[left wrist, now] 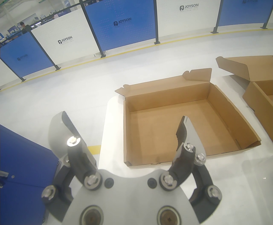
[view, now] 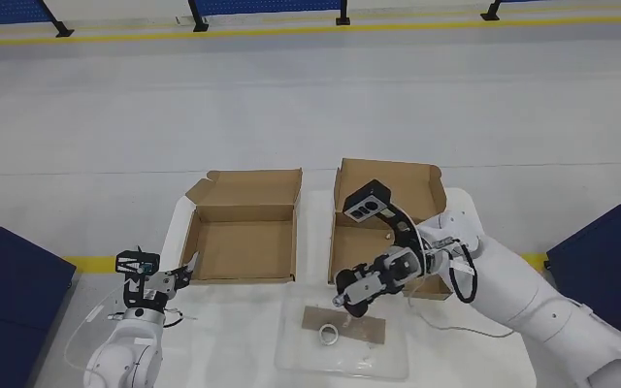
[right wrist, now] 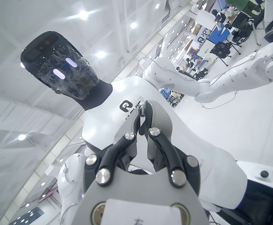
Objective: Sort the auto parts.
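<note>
Left wrist first. Found the left gripper [left wrist: 123,116] spread wide with nothing between its fingers, at the left edge of the white table [left wrist: 234,181]. Beyond it, saw the left box [left wrist: 166,95], flap up and bare inside, near the gripper but apart from it. Saw the right box [left wrist: 253,95] just beside the left one.

Right wrist next. Found the right gripper [right wrist: 143,119] tilted upward and closed on a small metal bolt [right wrist: 142,109], pinched at the very fingertips with one end poking out.

From the top, located that gripper above the far edge of a clear tray [view: 393,361] at the table's near side, just in front of the right box. In the tray, made out a brown card [view: 367,328] and a white ring [view: 328,336] by the card's edge.

Judged the hold thin. With so little of the bolt between the pads, a quick swing or wrist turn toward a box could twist it loose. Once dropped, likely to bounce and roll off the smooth tabletop. Could not tell which box suits bolts, so also a chance of a wrong drop.

Table: white, glossy, rounded at the corners. Around it: pale polished floor with a yellow line [left wrist: 128,51], blue and white partition panels [left wrist: 119,25], and bright ceiling lamps [right wrist: 83,15] overhead.
</note>
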Robot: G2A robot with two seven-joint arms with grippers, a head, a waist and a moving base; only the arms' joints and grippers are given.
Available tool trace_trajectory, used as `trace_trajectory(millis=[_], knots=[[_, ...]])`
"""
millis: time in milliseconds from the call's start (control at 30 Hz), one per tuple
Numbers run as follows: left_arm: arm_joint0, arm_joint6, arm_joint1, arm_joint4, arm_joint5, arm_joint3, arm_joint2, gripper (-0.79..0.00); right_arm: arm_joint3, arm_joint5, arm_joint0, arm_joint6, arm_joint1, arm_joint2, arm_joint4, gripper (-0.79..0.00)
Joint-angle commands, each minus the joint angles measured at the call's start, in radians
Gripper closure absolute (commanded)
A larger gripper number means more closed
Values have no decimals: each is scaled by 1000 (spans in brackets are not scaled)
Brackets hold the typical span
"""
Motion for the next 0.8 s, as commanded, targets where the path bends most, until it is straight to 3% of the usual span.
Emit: trace_trajectory(millis=[0, 100, 333, 567, 767], knots=[[0, 0, 0, 0, 0, 0, 0, -785, 0, 0, 0, 0, 0, 0, 0, 0], [0, 0, 0, 0, 0, 0, 0, -785, -41, 18, -28, -16, -5, 6, 47, 0], [0, 0, 0, 0, 0, 0, 0, -785, -100, 142, -59, 71, -30, 45, 207, 0], [0, 0, 0, 0, 0, 0, 0, -785, -107, 234, -49, 107, -70, 48, 239, 0], [0, 0, 0, 0, 0, 0, 0, -785, -105, 235, -47, 106, -71, 49, 234, 0]])
